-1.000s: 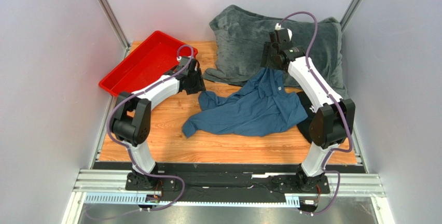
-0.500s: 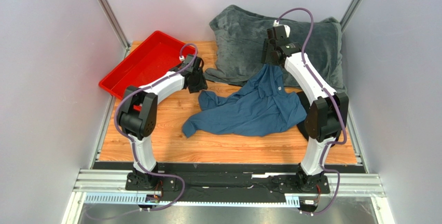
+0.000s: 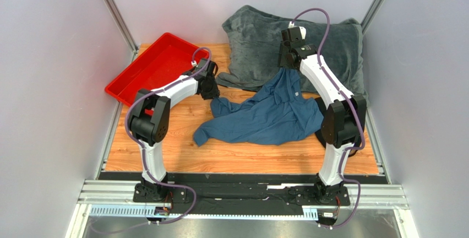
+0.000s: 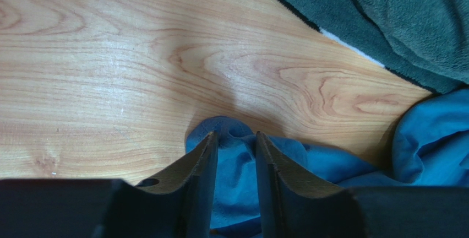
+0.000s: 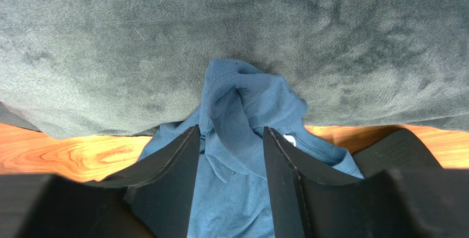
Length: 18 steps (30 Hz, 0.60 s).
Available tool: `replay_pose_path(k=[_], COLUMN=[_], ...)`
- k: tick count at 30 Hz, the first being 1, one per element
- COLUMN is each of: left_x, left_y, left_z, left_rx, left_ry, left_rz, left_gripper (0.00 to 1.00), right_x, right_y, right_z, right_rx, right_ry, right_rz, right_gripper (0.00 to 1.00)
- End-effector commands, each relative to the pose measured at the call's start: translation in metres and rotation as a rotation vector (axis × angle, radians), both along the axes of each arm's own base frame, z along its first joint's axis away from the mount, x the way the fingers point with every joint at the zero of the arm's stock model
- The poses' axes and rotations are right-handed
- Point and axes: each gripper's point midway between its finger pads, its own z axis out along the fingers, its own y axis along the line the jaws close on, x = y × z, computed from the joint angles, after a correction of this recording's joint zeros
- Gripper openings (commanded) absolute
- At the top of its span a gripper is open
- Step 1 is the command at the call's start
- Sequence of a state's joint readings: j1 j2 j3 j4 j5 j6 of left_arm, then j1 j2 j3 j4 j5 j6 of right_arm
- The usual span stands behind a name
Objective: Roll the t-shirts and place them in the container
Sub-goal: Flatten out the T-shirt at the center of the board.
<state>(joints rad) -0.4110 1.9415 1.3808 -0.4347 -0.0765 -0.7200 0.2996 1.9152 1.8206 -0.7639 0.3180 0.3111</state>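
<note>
The left gripper (image 4: 235,137), jaws narrow, straddles the left edge of the t-shirt (image 3: 264,118). The right gripper (image 5: 231,130), jaws wider, straddles a bunched fold against the blanket (image 5: 165,39). I cannot tell whether either pinches.

On the wooden tabletop (image 3: 165,155): red tray (image 3: 151,67) at the far left, grey plush blanket (image 3: 258,39) at the far right, crumpled teal-blue t-shirt (image 3: 264,119) spread mid-table, far tip lapping onto the blanket's near edge.

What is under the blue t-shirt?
The t-shirt has its far tip over the grey blanket; the rest lies on the wooden table. Something black pokes out at its right edge; how far that runs underneath is covered.
</note>
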Motion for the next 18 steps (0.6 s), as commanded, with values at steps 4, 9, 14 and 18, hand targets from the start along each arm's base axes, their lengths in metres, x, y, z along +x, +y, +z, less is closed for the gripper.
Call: replay_pose_path(k=[4, 9, 14, 18], left_x=[0.012, 0.012, 0.013, 0.011], left_y=[-0.006, -0.005, -0.003, -0.001], left_z=[0.009, 0.011, 0.017, 0.022], left_rx=[-0.007, -0.003, 0.006, 0.017], left_ry=[-0.036, -0.041, -0.057, -0.066], left_rz=[0.01, 0.006, 0.005, 0.0], left_gripper=[0.25, 0.14, 0.03, 0.0], right_x=[0.018, 0.026, 0.033, 0.036], right_y=[-0.004, -0.004, -0.004, -0.009], right_z=[0.017, 0.014, 0.016, 0.02], right_rx=[-0.021, -0.025, -0.035, -0.058], right_ry=[-0.07, -0.068, -0.078, -0.087], right_rz=[-0.023, -0.031, -0.038, -0.055], right_gripper=[0.43, 0.41, 0.3, 0.11])
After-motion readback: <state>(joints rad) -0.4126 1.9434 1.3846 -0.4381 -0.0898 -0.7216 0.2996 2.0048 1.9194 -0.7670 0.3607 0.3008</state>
